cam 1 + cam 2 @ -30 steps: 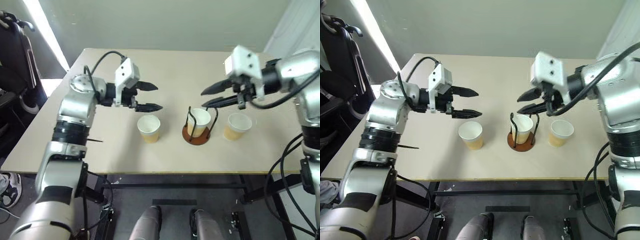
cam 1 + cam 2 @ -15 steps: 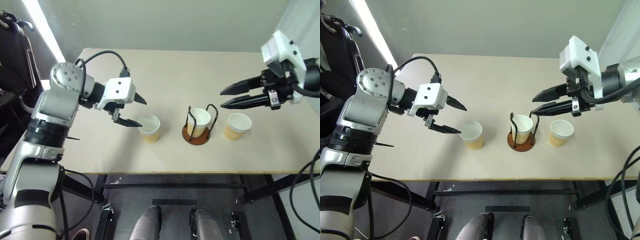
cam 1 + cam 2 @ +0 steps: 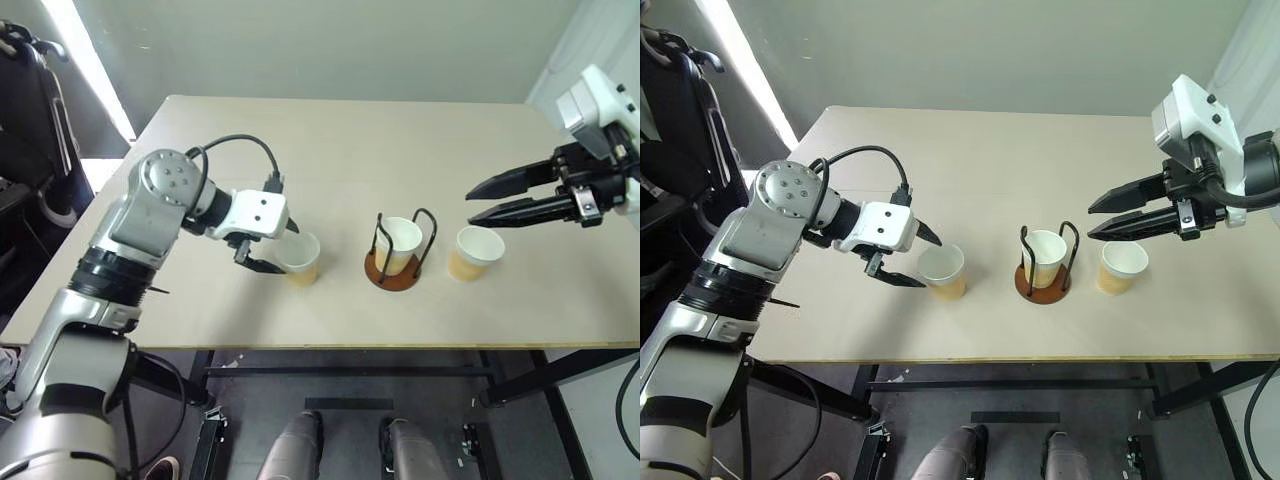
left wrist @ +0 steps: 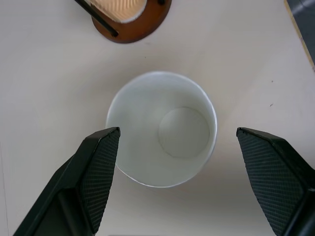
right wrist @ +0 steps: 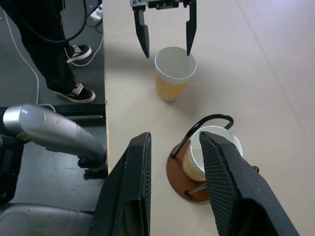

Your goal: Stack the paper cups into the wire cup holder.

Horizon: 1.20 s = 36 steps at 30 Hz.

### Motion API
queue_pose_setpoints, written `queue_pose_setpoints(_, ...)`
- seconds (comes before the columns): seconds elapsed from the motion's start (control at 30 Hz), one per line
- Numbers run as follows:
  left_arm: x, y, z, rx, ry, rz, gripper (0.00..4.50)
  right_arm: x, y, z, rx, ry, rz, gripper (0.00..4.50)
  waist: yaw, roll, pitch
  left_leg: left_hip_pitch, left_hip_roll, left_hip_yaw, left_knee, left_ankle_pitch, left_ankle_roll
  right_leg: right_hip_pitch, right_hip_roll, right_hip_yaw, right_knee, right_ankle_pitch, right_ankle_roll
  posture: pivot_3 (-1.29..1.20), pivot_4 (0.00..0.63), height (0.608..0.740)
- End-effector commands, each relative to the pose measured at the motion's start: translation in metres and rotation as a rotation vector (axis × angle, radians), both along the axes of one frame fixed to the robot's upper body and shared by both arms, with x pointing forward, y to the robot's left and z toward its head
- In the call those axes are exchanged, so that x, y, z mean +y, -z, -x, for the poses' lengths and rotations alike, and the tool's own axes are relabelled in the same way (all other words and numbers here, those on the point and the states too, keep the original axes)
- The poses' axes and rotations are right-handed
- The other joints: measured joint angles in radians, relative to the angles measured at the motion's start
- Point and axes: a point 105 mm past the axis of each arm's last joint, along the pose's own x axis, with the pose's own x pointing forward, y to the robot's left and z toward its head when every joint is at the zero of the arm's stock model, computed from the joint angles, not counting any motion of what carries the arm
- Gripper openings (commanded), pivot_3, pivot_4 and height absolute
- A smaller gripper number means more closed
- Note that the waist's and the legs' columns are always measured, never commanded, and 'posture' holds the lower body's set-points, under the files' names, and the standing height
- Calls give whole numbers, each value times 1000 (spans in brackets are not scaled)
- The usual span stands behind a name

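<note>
The left gripper (image 3: 272, 247) stands with its fingers (image 4: 101, 172) wide apart, straddling the rim of the left-hand paper cup (image 3: 299, 257), one finger at each side and neither touching the wall. This cup stands upright on the worktop (image 3: 330, 150), at 9 o'clock from the wire cup holder (image 3: 392, 268), which already carries one cup (image 3: 401, 241). A third cup (image 3: 473, 252) stands just beside the holder at 3 o'clock. The right gripper (image 3: 486, 201) hovers above that third cup, fingers slightly apart and empty.

Hazards:
- Closing at rim level may crush or ovalise the thin wall; a deformed cup is unlikely to nest.
- An off-centre closure would likely push the cup sideways or tip it.
- During transfer, the cup base may catch the upright wire loops and drag the light holder.
</note>
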Motion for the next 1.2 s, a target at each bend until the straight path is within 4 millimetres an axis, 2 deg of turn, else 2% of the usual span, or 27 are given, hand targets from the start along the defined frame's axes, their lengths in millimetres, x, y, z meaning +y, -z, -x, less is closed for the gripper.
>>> queue_pose_setpoints(0.03,-7,-3,-3,-37,26,-8,4082,-2,-11,3,-56,6,-12,1468,0,0,0,0,0,0,0,0,0,0,0,0,0,0,0,0,150,740)
queue_pose_setpoints(0.2,-15,8,-3,-15,47,-10,4082,-1,-10,2,-71,-3,-15,1468,0,0,0,0,0,0,0,0,1,0,0,0,0,0,0,0,150,740)
queue_pose_setpoints(0.37,-21,19,0,27,79,-9,4082,-12,-4,-4,-60,15,-31,1468,0,0,0,0,0,0,0,1,2,0,0,0,0,1,2,0,150,740)
queue_pose_setpoints(0.47,-23,21,0,44,87,-7,3500,-18,0,-7,-62,16,-35,1510,2,0,0,-1,0,0,1,1,2,0,0,0,-1,1,3,0,150,740)
queue_pose_setpoints(0.73,-21,15,1,108,83,23,620,-19,4,-13,-82,4,-63,1510,0,0,0,-1,0,0,3,1,2,0,0,0,0,3,6,0,150,740)
queue_pose_setpoints(0.8,-19,12,1,115,81,28,25,-19,5,-13,-81,2,-64,1510,0,0,0,-1,0,0,3,1,2,0,0,0,0,3,6,0,150,740)
queue_pose_setpoints(0.97,-28,-14,5,176,80,181,25,-20,4,-8,-83,-43,-71,1510,3,0,0,-2,0,0,3,1,2,1,0,0,0,3,6,0,150,740)
queue_pose_setpoints(1.2,-25,-39,-6,175,48,234,25,-22,4,-14,-112,-36,-86,1510,2,0,0,-2,0,0,4,1,2,1,0,0,-1,4,6,0,150,740)
